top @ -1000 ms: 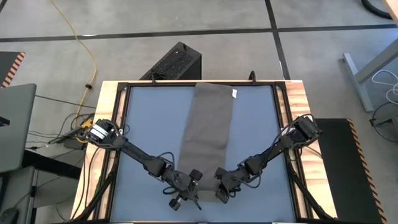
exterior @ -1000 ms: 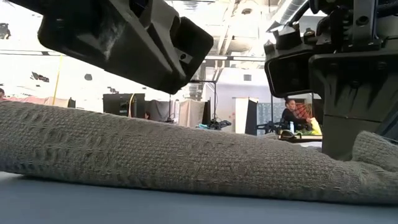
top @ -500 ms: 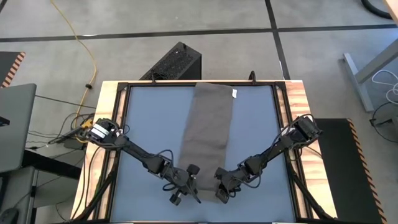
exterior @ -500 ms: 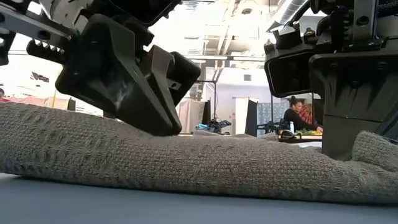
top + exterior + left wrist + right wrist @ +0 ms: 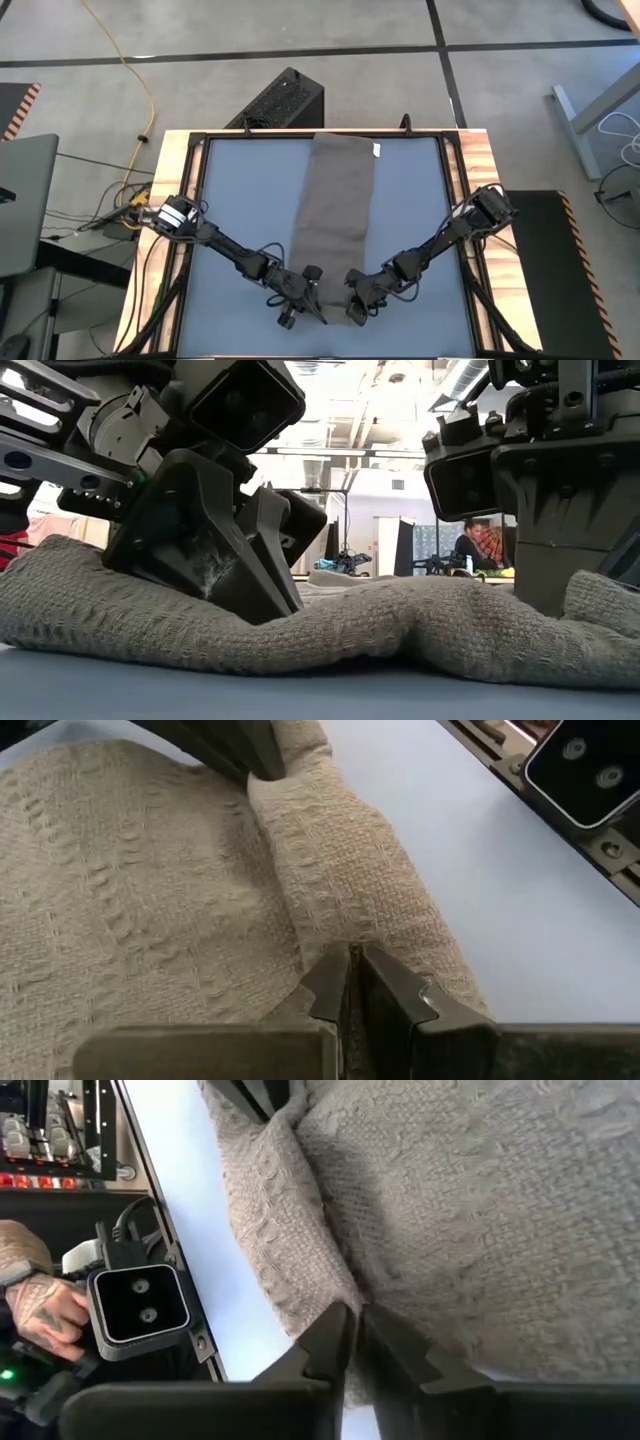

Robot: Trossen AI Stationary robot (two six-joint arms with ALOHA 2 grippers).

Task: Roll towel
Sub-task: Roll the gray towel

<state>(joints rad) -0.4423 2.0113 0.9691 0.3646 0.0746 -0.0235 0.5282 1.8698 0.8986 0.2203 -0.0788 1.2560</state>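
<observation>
The taupe, grey-brown soft cloth towel [image 5: 335, 215] lies as a long strip down the middle of the blue tabletop [image 5: 235, 195], its near end folded into a thick roll. Both claws sit at that near end. The left claw [image 5: 350, 982] has its fingers together, pressing down on the rolled edge. The right claw [image 5: 355, 1342] stands slightly apart, the fold between its tips.

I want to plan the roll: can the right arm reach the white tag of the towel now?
Probably not: the tag lies at the towel's far end, while the right gripper is down at the near end.
</observation>
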